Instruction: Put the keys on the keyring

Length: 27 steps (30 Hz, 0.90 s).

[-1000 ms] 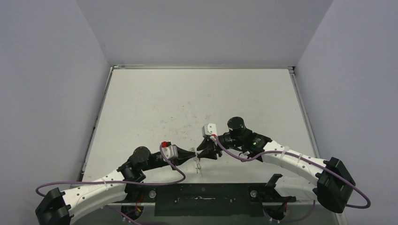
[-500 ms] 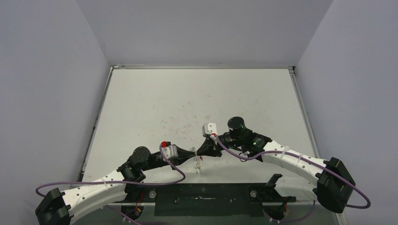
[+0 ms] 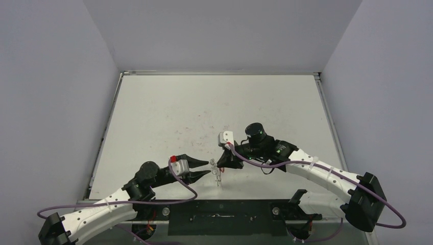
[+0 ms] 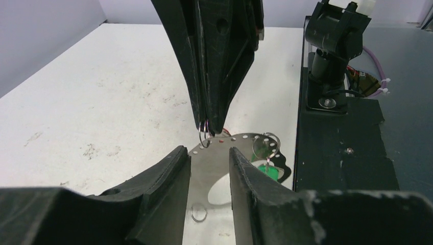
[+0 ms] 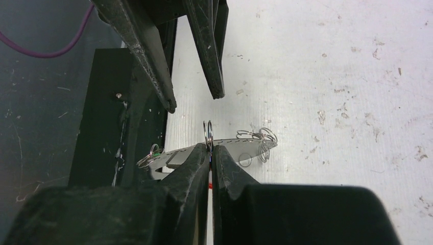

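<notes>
My right gripper [image 5: 210, 148] is shut on a small silvery split ring [image 5: 208, 133], held upright well above the table. A bit of red [image 5: 209, 186] shows between its fingers below the ring. Under it lies the keyring [image 4: 224, 166], a flat silvery loop with small holes along its rim. The green-tagged key [image 4: 268, 172] hangs from another ring [image 4: 265, 145] at its right end. My left gripper [image 4: 208, 153] stands open, its tips just short of the right gripper [image 4: 209, 127] and the pinched ring [image 4: 205, 137]. In the top view both grippers [image 3: 208, 167] [image 3: 220, 166] meet over the keyring [image 3: 218, 179].
Several loose split rings [image 5: 263, 140] cluster at the keyring's far end, and one small ring [image 4: 199, 213] lies flat on it. The black base plate [image 4: 342, 168] with the right arm's mount [image 4: 332, 46] borders the table's near edge. Grey walls enclose the stained white table [image 3: 214, 112].
My left gripper has opened and drawn back a little from the ring. The right gripper closed on the ring and shifted slightly left.
</notes>
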Motion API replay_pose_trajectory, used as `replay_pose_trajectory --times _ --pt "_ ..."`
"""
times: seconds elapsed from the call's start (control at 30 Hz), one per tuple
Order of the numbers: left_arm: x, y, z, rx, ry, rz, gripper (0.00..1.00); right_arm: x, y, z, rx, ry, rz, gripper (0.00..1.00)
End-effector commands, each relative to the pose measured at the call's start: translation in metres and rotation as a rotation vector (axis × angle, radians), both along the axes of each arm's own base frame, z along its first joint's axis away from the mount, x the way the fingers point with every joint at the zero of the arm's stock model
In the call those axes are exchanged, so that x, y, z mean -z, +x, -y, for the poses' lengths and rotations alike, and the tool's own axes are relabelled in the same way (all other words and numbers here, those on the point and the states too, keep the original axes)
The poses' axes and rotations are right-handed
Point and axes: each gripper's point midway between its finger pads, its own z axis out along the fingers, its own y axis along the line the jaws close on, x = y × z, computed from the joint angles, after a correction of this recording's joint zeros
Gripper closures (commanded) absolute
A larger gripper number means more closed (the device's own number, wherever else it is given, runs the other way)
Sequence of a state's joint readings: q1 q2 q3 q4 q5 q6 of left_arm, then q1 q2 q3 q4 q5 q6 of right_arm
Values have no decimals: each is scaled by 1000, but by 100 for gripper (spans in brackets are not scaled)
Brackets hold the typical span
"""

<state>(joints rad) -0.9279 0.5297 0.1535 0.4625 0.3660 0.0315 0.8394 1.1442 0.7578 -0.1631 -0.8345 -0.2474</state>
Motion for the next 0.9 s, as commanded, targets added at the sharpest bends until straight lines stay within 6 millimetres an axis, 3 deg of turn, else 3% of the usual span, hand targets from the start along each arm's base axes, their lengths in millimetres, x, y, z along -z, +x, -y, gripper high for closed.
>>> replay_pose_trajectory --times 0.0,0.43,0.73,0.87 --pt "-15 5 -4 -30 22 29 68 -13 6 -1 10 -48 43 100" --pt "-15 9 -8 -51 146 21 65 -3 7 -3 65 -353 91 100" --pt "-11 10 7 -3 138 15 65 -7 -2 -22 39 -341 23 100" --pt "-6 13 12 4 149 14 72 -8 -4 -23 33 -330 16 100"
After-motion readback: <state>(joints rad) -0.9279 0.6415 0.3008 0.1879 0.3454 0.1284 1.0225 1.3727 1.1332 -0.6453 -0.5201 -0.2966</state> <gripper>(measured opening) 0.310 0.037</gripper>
